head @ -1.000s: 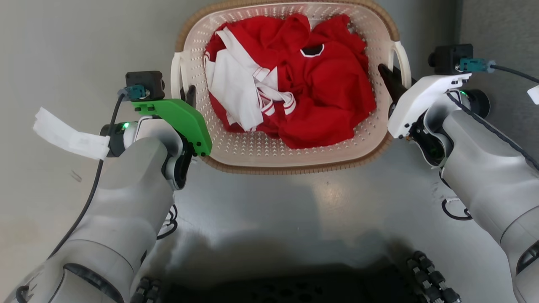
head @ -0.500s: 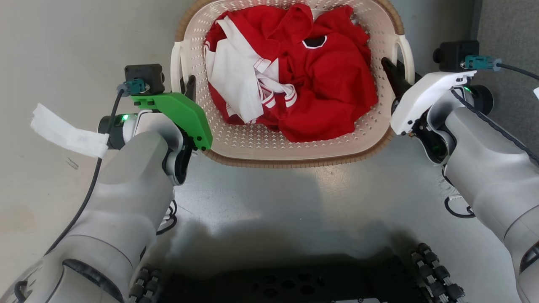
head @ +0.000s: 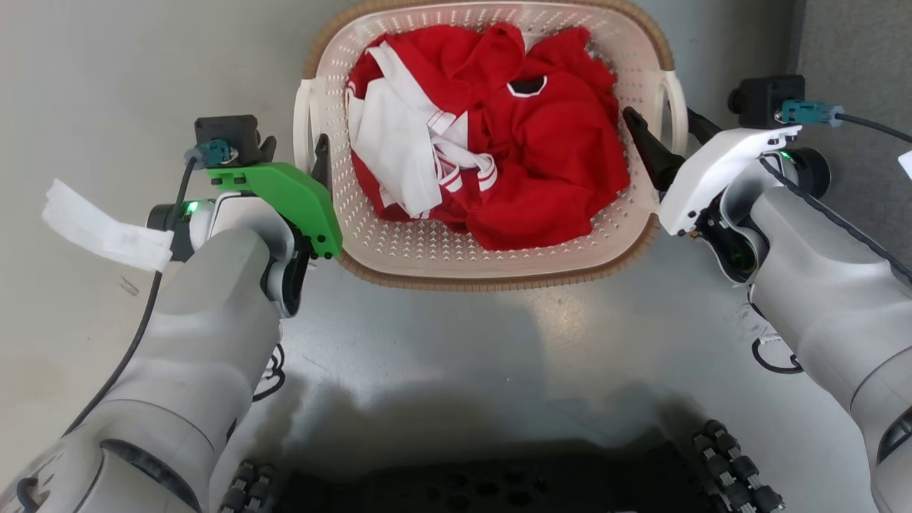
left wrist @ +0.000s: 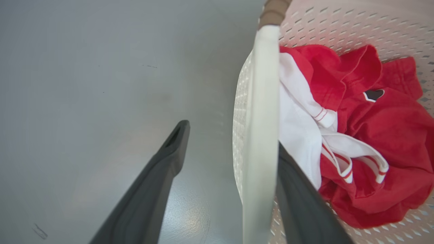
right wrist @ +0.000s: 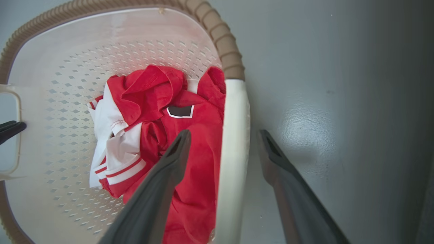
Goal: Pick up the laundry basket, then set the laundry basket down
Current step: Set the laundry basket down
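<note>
While agape, tools (left wrist: 230,135) (right wrist: 224,134) astride laundry basket (head: 491,281) handles (right wrist: 234,152).

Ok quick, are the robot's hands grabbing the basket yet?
Left gripper: open, astride the left handle of the basket.
Right gripper: open, astride the right handle.

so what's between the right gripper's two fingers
The white side handle of the laundry basket, in the right wrist view: the right gripper straddles it, jaws open, a gap showing on each side.
</note>
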Available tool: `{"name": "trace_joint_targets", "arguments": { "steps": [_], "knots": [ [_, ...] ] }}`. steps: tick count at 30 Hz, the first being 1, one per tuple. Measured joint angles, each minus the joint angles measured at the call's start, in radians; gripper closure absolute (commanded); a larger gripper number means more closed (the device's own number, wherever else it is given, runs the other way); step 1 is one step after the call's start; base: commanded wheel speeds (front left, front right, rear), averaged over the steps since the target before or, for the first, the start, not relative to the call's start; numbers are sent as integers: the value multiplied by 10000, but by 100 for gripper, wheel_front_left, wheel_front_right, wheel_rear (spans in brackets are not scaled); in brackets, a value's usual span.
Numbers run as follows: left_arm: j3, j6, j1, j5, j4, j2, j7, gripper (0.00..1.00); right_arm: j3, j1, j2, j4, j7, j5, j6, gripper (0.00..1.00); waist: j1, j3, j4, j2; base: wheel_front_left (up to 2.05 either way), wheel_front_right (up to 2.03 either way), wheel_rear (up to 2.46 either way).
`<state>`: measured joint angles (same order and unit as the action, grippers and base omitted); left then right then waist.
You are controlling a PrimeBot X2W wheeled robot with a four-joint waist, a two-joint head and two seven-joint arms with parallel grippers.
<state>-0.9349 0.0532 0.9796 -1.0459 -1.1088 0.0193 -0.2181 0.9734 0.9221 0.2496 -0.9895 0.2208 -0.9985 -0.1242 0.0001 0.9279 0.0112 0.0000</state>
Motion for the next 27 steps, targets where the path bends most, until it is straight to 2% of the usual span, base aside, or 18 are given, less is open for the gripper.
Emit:
{"name": "trace_joint_targets", "arguments": {
  "steps": [7, 19, 27],
  "knots": [
    [50, -36, -126, -161, -205, 6, -130, 0, -10, -27, -134, -238, 92, -286, 0, 0, -1, -508, -58, 0, 0, 0, 0],
    [518, -548, -685, -535, -376, 10, -309, 0, -35, -337, -328, -251, 186, -593, -2, 0, -1, -1893, -252, 0, 0, 0, 0],
    [1066, -686, -687, 171, 353, 245, -334, 0, -33, -649, -86, 17, 267, -593, -2, 0, -1, -2952, -383, 0, 0, 0, 0]
  ]
}}
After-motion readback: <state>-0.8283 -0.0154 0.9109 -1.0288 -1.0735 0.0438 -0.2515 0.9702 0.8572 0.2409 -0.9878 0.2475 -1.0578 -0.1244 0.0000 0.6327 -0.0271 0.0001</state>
